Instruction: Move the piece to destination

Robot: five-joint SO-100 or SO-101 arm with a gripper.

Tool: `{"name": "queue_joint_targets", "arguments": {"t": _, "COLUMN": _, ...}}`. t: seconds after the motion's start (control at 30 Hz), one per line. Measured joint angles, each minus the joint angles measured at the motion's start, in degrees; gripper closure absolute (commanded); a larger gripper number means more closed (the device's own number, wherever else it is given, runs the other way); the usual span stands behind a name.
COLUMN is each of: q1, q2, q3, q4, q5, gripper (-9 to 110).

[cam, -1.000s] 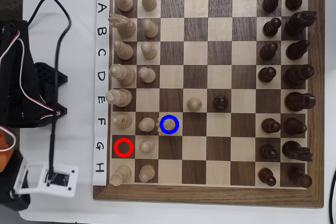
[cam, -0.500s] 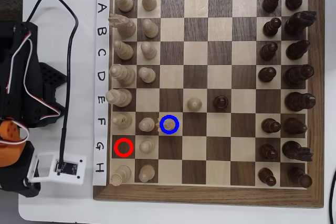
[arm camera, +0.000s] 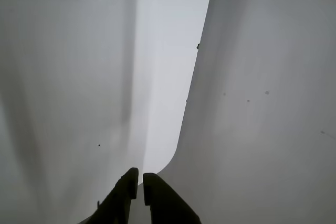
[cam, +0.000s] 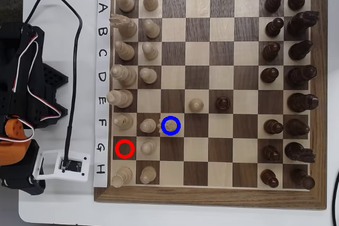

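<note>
**The piece is sitting inside the blue ring, arm parked off the board**

The piece (cam: 169, 125), that pale knight, is standing on the light square marked with the blue ring, i.e. the destination (cam: 171, 117), row F column 3 going by the paper labels. In the overhead view it sits a touch left of the ring's middle, close to the pale pawn (cam: 148, 126) on the next square over. Nothing is touching it.

The red ring (cam: 124, 148) is on the dark square at G1, and that square has no piece on it. A pale pawn (cam: 196, 105) and a dark pawn (cam: 223, 104) stand side by side out in the middle, on row E. The rest of the pale pieces line the left two columns, and the dark ones line the right two.

The arm (cam: 21, 78) is off to the left of the chessboard (cam: 318, 93), over the white table (cam: 63, 41), well apart from the knight. Its black cable loops up and comes down to the little white camera mount (cam: 63, 165) near the board's lower left corner.

In the wrist view the gripper (arm camera: 140, 186) pokes in from the bottom edge, with the two dark fingers (arm camera: 127, 188) nearly together, just a thin slit between them, and nothing held. Behind them it's only blurry white surface, can't make out anything else there.
</note>
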Motion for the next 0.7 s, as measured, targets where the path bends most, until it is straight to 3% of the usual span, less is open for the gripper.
{"name": "queue_joint_targets", "arguments": {"t": 0.7, "q1": -1.23, "q2": 0.26, "q3": 0.09, "q4": 0.70, "q5": -1.32, "gripper": 101}}
